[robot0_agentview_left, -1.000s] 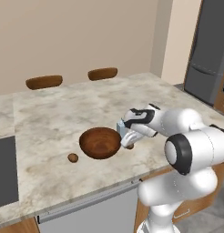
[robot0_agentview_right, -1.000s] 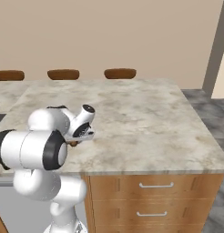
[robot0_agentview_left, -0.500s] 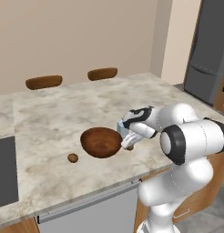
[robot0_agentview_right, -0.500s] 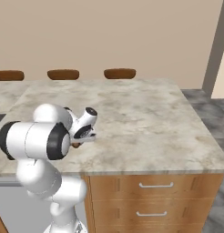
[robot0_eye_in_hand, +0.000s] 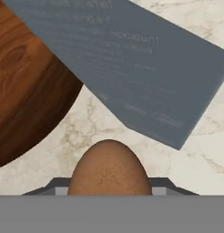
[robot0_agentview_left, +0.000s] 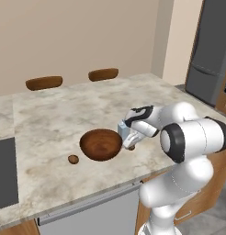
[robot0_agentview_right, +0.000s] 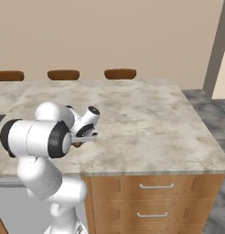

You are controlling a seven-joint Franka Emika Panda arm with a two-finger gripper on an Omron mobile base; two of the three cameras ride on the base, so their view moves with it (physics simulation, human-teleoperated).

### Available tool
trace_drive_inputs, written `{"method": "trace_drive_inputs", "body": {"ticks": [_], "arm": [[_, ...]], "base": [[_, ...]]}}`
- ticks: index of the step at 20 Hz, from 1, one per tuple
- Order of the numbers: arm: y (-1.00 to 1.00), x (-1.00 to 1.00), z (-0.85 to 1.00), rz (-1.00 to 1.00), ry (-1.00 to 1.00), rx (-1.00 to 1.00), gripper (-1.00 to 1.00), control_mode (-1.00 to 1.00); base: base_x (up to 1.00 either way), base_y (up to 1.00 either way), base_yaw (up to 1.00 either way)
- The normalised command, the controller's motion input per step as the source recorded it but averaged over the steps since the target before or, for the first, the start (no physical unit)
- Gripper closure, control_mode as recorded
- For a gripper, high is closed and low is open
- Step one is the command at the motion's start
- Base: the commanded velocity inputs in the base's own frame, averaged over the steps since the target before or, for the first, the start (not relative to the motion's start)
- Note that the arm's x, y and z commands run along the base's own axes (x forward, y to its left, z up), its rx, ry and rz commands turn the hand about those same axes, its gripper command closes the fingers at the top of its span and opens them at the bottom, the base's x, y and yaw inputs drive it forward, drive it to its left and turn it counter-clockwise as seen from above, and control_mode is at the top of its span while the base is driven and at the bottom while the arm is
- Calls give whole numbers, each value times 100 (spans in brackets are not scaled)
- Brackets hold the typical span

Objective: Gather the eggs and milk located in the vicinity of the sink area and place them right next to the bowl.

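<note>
The dark wooden bowl (robot0_agentview_left: 101, 143) sits on the marble counter near its front edge. The pale blue-grey milk (robot0_agentview_left: 122, 130) carton stands against the bowl's right side; in the hand view the milk (robot0_eye_in_hand: 132, 68) lies just beyond the fingers, with the bowl (robot0_eye_in_hand: 27, 91) at left. My gripper (robot0_agentview_left: 131, 143) is low beside the carton and bowl, shut on a brown egg (robot0_eye_in_hand: 109, 168). From the right base view the gripper (robot0_agentview_right: 84, 137) is partly hidden by the arm. A second egg (robot0_agentview_left: 73, 159) rests on the counter left of the bowl.
The dark sink (robot0_agentview_left: 4, 179) edge shows at the far left of the counter. Brown stool seats (robot0_agentview_left: 103, 74) line the counter's far side. A grey fridge (robot0_agentview_left: 211, 55) stands at the right. Drawers (robot0_agentview_right: 151, 201) sit below the counter's front.
The gripper has sunk a little toward the counter beside the bowl, still shut on the egg. The elbow has swung slightly. Bowl, carton and the other egg stayed put.
</note>
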Motion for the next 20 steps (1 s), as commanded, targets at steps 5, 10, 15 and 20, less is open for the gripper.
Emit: {"method": "trace_drive_inputs", "body": {"ticks": [5,10,15,20], "arm": [[10,-25,0,0,-4,0,100,-100],[29,-9,0,0,-4,0,100,-100],[5,0,-1,0,-1,0,100,-100],[0,0,0,0,0,0,-100,-100]], "base": [[0,0,0],[0,0,0],[0,0,0],[0,0,0]]}}
